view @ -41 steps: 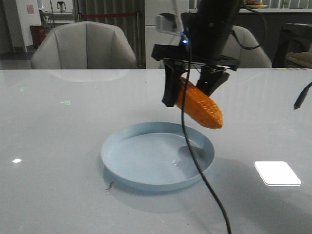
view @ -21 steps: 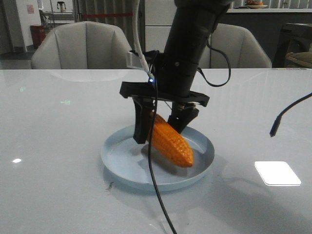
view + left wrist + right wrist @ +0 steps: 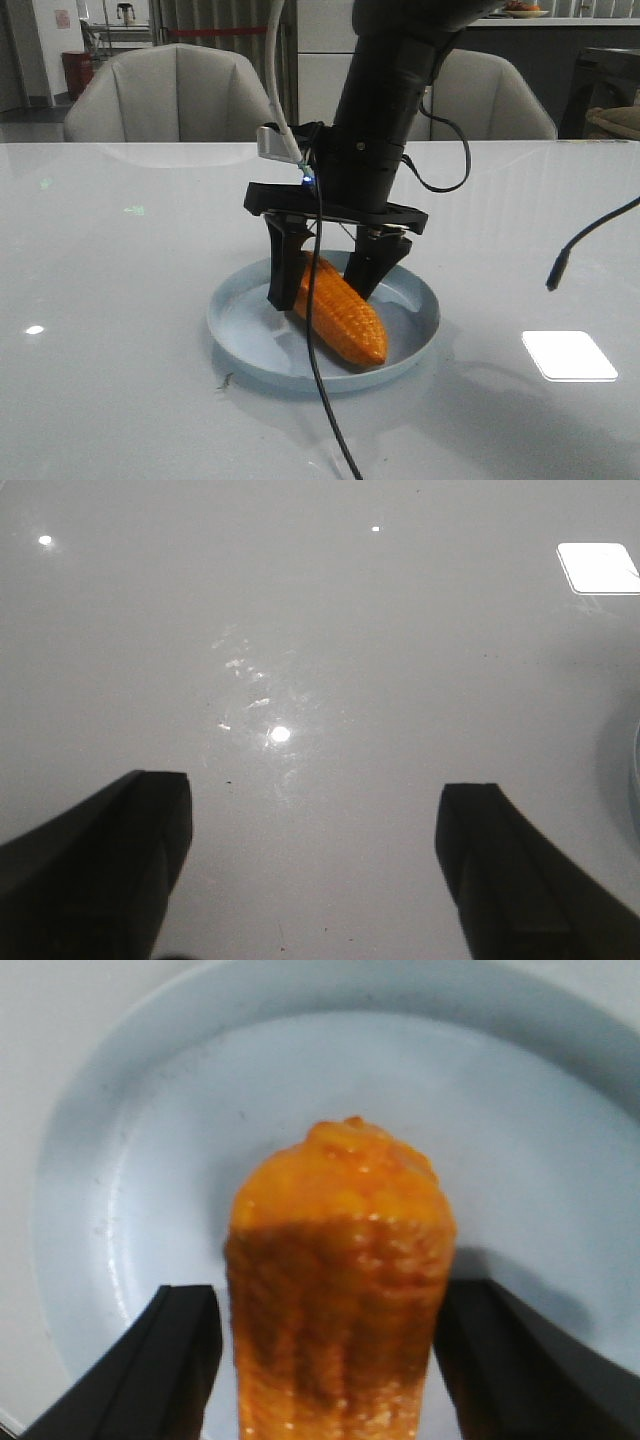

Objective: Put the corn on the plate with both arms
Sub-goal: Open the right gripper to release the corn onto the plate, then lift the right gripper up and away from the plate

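My right gripper (image 3: pixel 330 282) stands over the plate (image 3: pixel 240 325), fingers spread clear of the corn (image 3: pixel 340 312), which lies inside the plate (its thick end hidden between my fingers). My left gripper (image 3: pixel 310 870) hangs open beside the plate, over bare table (image 3: pixel 300 630).

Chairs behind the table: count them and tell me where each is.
2. One grey upholstered armchair stands behind the table's far edge on the left; a second grey armchair is on the right, partly hidden by the black robot arm. Others may be hidden.
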Tool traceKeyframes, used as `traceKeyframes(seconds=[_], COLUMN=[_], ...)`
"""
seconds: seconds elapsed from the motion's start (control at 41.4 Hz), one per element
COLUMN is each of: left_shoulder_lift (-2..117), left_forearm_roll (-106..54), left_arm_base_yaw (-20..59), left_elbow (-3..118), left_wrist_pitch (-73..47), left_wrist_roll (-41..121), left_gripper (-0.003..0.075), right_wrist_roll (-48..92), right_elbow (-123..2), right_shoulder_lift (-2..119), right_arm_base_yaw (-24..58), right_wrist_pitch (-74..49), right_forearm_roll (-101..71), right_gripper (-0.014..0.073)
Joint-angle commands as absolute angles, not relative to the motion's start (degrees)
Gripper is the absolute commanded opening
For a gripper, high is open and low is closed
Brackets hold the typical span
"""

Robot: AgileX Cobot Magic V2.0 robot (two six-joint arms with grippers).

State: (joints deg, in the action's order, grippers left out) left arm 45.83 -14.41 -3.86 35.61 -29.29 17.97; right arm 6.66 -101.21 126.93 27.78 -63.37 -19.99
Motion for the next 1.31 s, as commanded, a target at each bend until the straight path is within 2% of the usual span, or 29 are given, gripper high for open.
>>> traceKeyframes(seconds=[0.0, 0.435, 0.605, 0.822, 0.992, 1.282], left_shoulder_lift=[45.6, 45.6, 45.6, 45.6, 45.6, 45.6], left_forearm_roll=[-15.4, -15.3, -15.1, -15.0, -15.0, -15.0], left_arm_base_yaw=[-4.0, -4.0, -4.0, -4.0, -4.0, -4.0], left_elbow=[37.2, 37.2, 37.2, 37.2, 37.2, 37.2], left_wrist_pitch=[-25.3, -25.3, -25.3, -25.2, -24.8, -24.1], left_wrist_roll=[18.1, 18.1, 18.1, 18.1, 18.1, 18.1], left_gripper=[0.056, 0.056, 0.056, 0.056, 0.056, 0.056], right_wrist_roll=[7.0, 7.0, 7.0, 7.0, 5.1, 4.5], right_elbow=[-104.0, -126.6, -130.7, -130.7, -128.7, -113.2], right_shoulder_lift=[124.0, 123.0, 118.1, 107.5, 100.9, 86.4], right_arm_base_yaw=[27.7, 27.7, 27.0, 24.2, 18.2, 6.7], right_wrist_pitch=[-64.5, -76.3, -73.2, -70.1, -71.4, -66.5], right_forearm_roll=[-20.7, -12.6, -11.5, -10.4, -5.1, -3.9], right_gripper=[0.0573, 0.0573, 0.0573, 0.0573, 0.0573, 0.0571])
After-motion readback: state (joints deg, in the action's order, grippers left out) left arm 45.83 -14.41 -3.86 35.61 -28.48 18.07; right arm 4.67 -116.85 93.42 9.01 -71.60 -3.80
